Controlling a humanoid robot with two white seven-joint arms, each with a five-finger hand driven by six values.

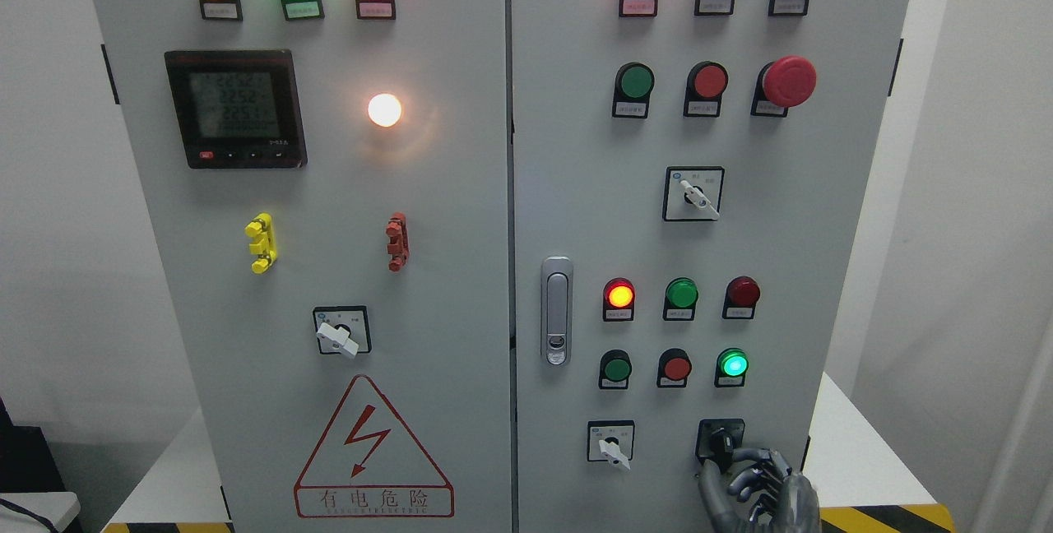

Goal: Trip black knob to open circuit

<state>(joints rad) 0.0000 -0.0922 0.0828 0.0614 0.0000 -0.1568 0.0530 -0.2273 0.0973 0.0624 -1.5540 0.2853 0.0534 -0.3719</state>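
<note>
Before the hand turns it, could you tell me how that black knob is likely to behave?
The black knob looks rigid and panel-mounted, so it should probably rotate, not lift away. It is small and smooth-looking, so the right hand beneath it may slip. Its position marks suggest it likely clicks between settings.

Black knob [721, 440] on square black plate, low on cabinet's rt door, pointer roughly upright

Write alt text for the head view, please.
The robot's right hand reaches up at the black knob low on the right door of a grey electrical cabinet, fingers curled beside it. Indicator lamps glow above.
</note>
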